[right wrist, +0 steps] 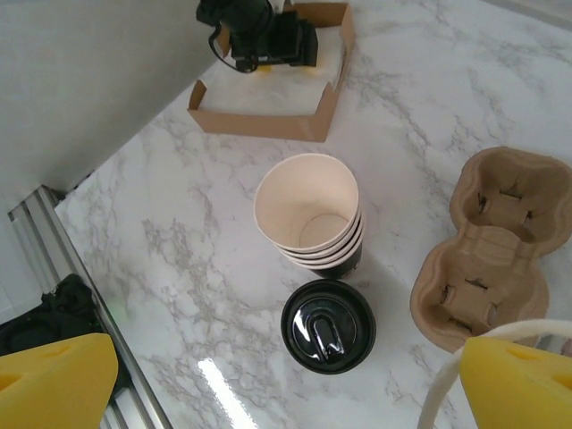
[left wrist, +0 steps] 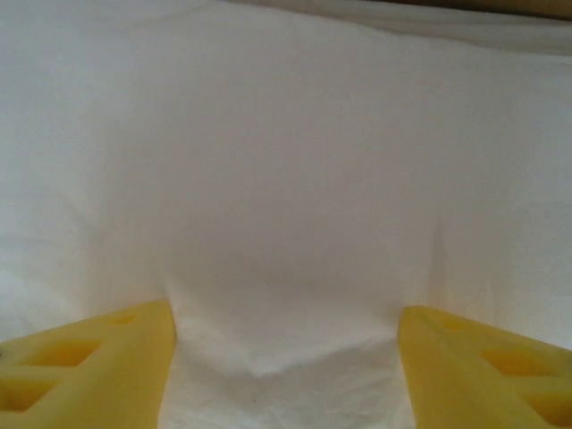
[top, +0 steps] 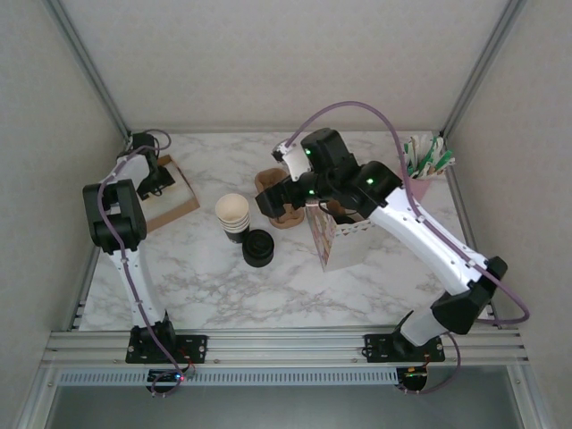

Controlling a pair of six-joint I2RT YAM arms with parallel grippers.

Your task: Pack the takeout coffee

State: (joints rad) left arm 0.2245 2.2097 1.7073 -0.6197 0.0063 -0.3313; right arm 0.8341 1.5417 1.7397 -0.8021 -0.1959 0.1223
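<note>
Right wrist view: the small pile of black cup lids is stood on the marble table (right wrist: 447, 134). It is judged light and crushable, best gripped around its edge. The left gripper (left wrist: 286, 313) and right gripper (right wrist: 288, 350) are spread open.

cup stack (right wrist: 308, 210) behind lid pile (right wrist: 328, 324) | carrier (right wrist: 487, 268) right of cups | tray (right wrist: 259, 121) far left

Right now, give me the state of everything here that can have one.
cup stack, upright, top cup empty
black lids, piled flat beside the stack
cup carrier, both slots empty
paper bag, standing upright
left gripper, open over white paper
right gripper, open, holding nothing
</note>
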